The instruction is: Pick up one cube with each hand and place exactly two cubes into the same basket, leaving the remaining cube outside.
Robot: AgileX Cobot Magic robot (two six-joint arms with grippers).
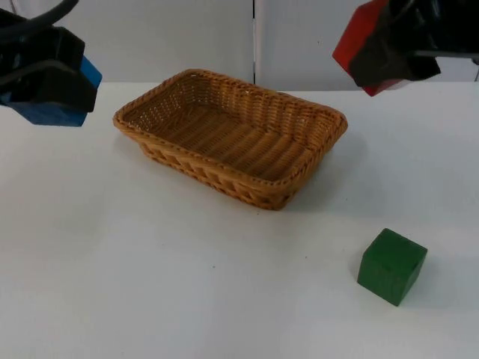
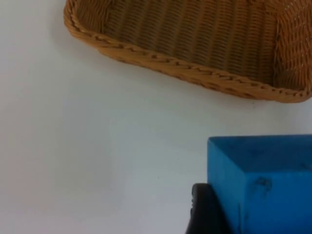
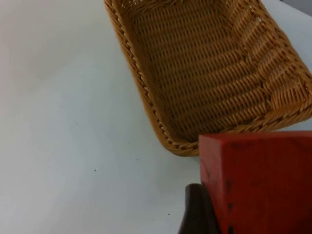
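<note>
Green cube (image 1: 391,266) sits nearest in top view, loose on table (image 1: 150,284), well apart from both jaws. Left gripper (image 1: 49,90) clenches blue cube (image 1: 52,112), right gripper (image 1: 389,63) clenches red cube (image 1: 358,41), both raised beside basket (image 1: 228,134). Left wrist: blue cube betw. jaws, basket ahead. Right wrist: same w/ red cube. Step: carry; next, move both over basket, release.

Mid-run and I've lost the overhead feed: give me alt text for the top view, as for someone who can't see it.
An empty wicker basket sits mid-table, with both arms raised beside it: the left gripper holds a blue cube to its left, the right gripper holds a red cube above its right end. A green cube rests on the white table nearer the camera, to the right.
</note>
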